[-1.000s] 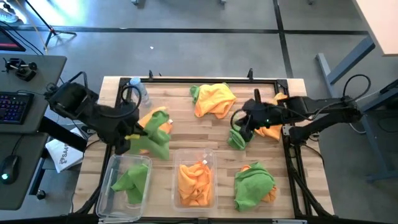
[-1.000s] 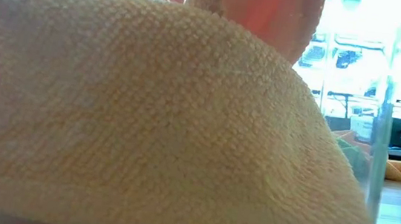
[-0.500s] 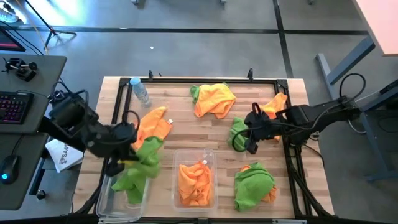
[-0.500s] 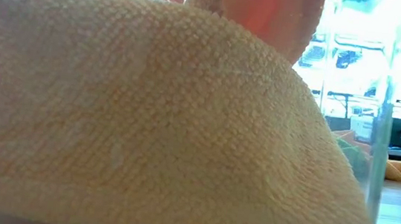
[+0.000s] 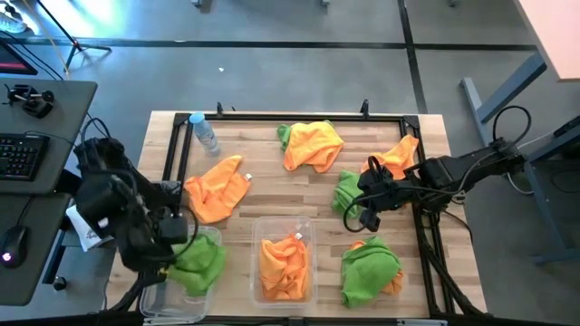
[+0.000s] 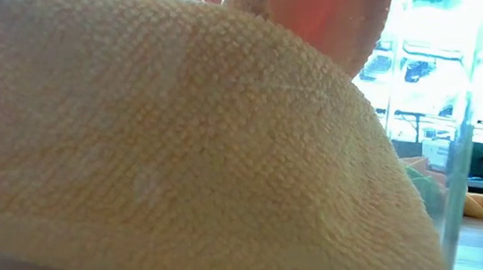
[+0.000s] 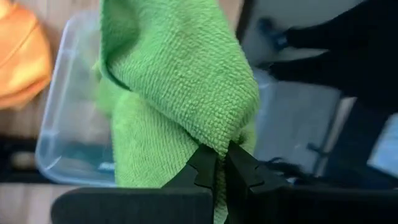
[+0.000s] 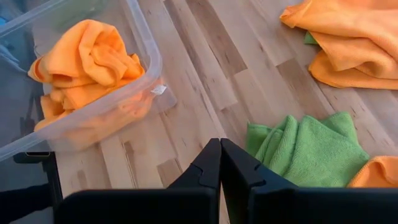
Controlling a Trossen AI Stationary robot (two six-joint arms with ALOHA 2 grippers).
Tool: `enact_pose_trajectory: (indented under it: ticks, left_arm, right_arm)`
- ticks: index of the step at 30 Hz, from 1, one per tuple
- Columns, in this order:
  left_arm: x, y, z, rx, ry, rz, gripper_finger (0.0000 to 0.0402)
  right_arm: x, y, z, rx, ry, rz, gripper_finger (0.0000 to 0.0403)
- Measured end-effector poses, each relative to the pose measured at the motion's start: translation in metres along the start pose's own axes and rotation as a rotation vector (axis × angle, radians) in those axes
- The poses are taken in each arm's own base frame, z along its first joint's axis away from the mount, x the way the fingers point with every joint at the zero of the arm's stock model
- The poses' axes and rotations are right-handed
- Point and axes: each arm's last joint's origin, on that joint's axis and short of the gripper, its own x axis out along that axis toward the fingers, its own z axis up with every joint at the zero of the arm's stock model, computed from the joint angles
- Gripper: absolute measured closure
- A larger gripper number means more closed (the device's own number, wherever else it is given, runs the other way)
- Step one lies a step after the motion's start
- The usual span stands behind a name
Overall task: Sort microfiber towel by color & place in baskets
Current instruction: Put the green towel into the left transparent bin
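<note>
Ahead of your shut right gripper [image 8: 220, 163], bare wooden tabletop [image 8: 205, 93] runs between the clear plastic tub [image 8: 147, 50] and the folded green cloth [image 8: 311, 146].

High view is looking straight down, taking in the whole table [image 5: 299, 186] and both arms. Low view is sitting at table-top height, pressed against an orange towel [image 6: 177, 146] inside the middle basket [image 5: 286, 263], room showing beyond. Left wrist view is looking closely past its fingers; right wrist view is looking down, sharing that same middle basket [image 8: 93, 81] with the high view.
</note>
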Motion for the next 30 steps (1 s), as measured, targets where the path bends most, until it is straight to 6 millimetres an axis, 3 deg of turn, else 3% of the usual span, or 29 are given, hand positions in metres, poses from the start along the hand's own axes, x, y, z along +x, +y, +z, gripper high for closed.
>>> enact_pose_trajectory:
  ticks: [8, 16, 30]
  left_arm:
    - [0.056, 0.013, -0.011, -0.003, 0.084, 0.193, 0.0401]
    - [0.102, 0.005, -0.008, 0.078, 0.043, 0.093, 0.0401]
    - [0.174, -0.004, -0.03, 0.246, 0.09, 0.114, 0.0401]
  right_arm:
    - [0.0, 0.0, 0.0, -0.009, -0.001, -0.001, 0.0403]
    - [0.0, 0.0, 0.001, 0.019, -0.008, 0.005, 0.0403]
    - [0.0, 0.0, 0.002, 0.039, -0.029, -0.016, 0.0403]
